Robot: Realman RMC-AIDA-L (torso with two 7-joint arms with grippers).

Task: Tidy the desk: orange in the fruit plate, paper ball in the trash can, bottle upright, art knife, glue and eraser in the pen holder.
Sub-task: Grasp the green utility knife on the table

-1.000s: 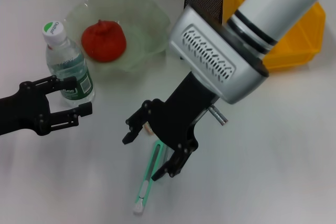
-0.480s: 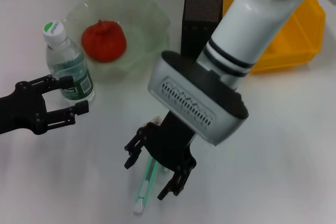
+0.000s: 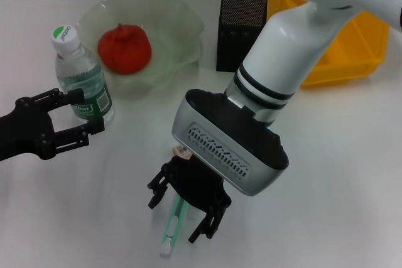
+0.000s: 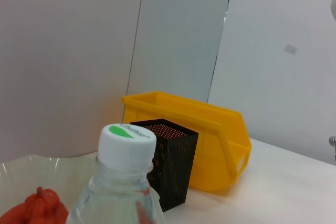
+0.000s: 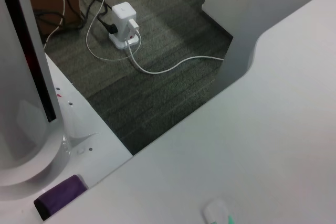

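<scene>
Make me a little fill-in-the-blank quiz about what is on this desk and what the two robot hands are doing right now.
1. The orange lies in the green ____.
2. The bottle with the white cap stands ____.
3. The right gripper, fingers open, hovers over the green art ____.
4. The left gripper is open beside the ____.

Missing words: fruit plate; upright; knife; bottle

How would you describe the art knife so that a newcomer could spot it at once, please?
Start at the green glass fruit plate at the desk's far side, then come toward the near edge. Beneath the open right end effector lies the art knife: a slim mint-green and white stick, lying flat on the desk.
</scene>
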